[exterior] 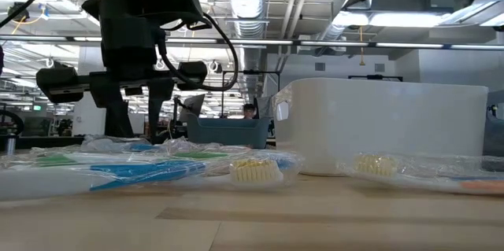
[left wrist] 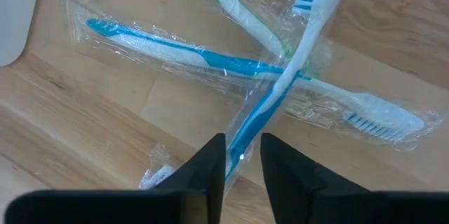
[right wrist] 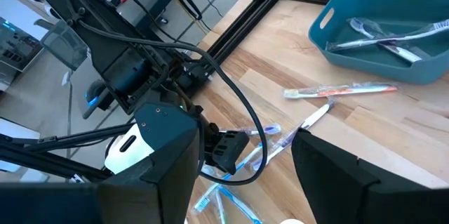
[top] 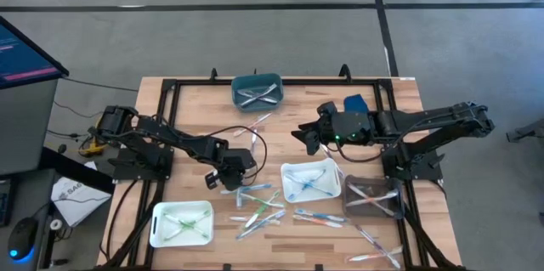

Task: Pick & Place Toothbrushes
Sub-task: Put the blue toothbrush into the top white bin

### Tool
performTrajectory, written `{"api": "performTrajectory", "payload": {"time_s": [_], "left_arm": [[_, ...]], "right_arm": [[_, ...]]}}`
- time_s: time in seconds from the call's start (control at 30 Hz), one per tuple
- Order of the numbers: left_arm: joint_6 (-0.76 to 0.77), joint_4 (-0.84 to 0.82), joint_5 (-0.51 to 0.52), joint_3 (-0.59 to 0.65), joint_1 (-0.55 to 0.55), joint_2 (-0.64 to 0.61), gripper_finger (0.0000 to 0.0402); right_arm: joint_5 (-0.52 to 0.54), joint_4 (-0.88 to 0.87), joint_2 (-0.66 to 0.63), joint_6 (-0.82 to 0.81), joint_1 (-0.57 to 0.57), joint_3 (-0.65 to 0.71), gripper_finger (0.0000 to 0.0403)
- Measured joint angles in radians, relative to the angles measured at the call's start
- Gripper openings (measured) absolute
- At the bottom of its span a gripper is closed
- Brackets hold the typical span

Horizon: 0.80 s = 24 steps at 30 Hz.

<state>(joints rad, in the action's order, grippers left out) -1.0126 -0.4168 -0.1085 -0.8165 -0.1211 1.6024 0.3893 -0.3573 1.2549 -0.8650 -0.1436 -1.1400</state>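
Observation:
Several wrapped toothbrushes (top: pixel 259 207) lie loose on the wooden table's near middle. My left gripper (top: pixel 234 173) points down over them and is closing on a blue-and-white toothbrush (left wrist: pixel 295 55) in a clear wrapper. This brush crosses over another blue toothbrush (left wrist: pixel 182 52) and a green-and-white one (left wrist: pixel 238 13), both lying flat. My right gripper (top: pixel 304 138) is open and empty (right wrist: pixel 259 182), above the table between the teal tray (top: pixel 257 90) and a white tray (top: pixel 311 180). My left gripper has the blue handle part (left wrist: pixel 243 140) of the blue-and-white toothbrush between its two fingers, not yet pinched. The fingers come from above, pointing down, and lie across the brush. The brush runs away from the fingers over two other brushes; whether it is off the table I cannot tell.
The teal tray at the far middle holds a few brushes (right wrist: pixel 393 34). A white tray (top: pixel 182 223) at the near left holds green ones, and a clear tray (top: pixel 374 196) at the right holds some too. An orange brush (right wrist: pixel 344 91) lies near the teal tray. More brushes (top: pixel 374 245) lie near the front edge.

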Motion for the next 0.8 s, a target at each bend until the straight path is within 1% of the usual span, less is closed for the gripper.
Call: {"api": "performTrajectory", "payload": {"time_s": [0.23,0.4,0.63,0.73,0.8], "left_arm": [[0.0,0.004,0.0,0.0,0.0,0.01,0.0062],[0.006,0.01,0.001,-0.005,-0.002,0.054,0.0061],[0.027,0.007,0.025,-0.004,-0.003,0.064,0.0059],[0.027,0.003,0.042,-0.004,-0.004,0.065,0.0049],[0.029,0.002,0.051,-0.004,-0.003,0.065,0.0033]], "right_arm": [[0.0,0.0,0.0,0.0,0.0,0.0,0.0221],[0.0,0.001,0.0,-0.001,0.0,0.0,0.0221],[0.0,0.0,0.0,-0.027,0.0,0.0,0.0221],[0.0,0.0,0.0,-0.027,0.0,0.0,0.0221],[0.0,0.0,0.0,-0.027,0.0,0.0,0.0221]]}}
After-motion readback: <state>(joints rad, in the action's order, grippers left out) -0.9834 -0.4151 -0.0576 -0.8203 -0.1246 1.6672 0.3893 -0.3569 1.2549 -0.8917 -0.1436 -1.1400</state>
